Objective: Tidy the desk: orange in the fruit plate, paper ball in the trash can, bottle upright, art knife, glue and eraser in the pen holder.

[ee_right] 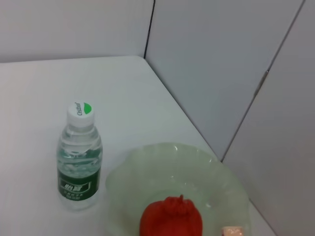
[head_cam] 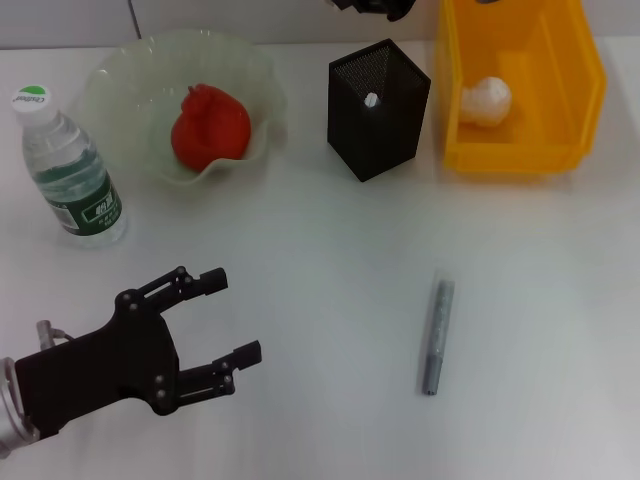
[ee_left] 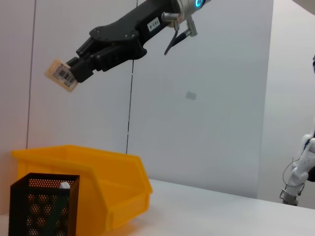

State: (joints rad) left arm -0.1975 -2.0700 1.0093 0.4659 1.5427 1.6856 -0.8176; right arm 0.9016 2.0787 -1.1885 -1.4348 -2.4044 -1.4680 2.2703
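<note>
While the left gripper (head_cam: 225,320) is hovering low over the near-left part of the white table (head_cam: 330,270), its black fingers are spread apart with nothing between them. The right gripper (ee_left: 74,73) is showing in the left wrist view, raised well above the containers, and it is clenching the eraser (ee_left: 61,74), a tan block with a barcode label, at its fingertips. In the head view only a dark piece of that arm is peeking in at the far edge, just beyond the pen holder.

The orange (head_cam: 208,126) is sitting inside the fruit plate (head_cam: 120,70) at far left. The bottle (head_cam: 68,168) is standing upright just left of the plate, cap on, apart from the plate's rim. The pen holder (head_cam: 378,108) is standing at far centre, with a small white-tipped item showing inside it; what that item is cannot be told. The trash can (head_cam: 520,150) is sitting just right of the holder, and the paper ball (head_cam: 486,100) is lying inside it. A grey, slim art knife (head_cam: 436,337) is lying flat on the table at near right, well apart from every container and from the left gripper.
</note>
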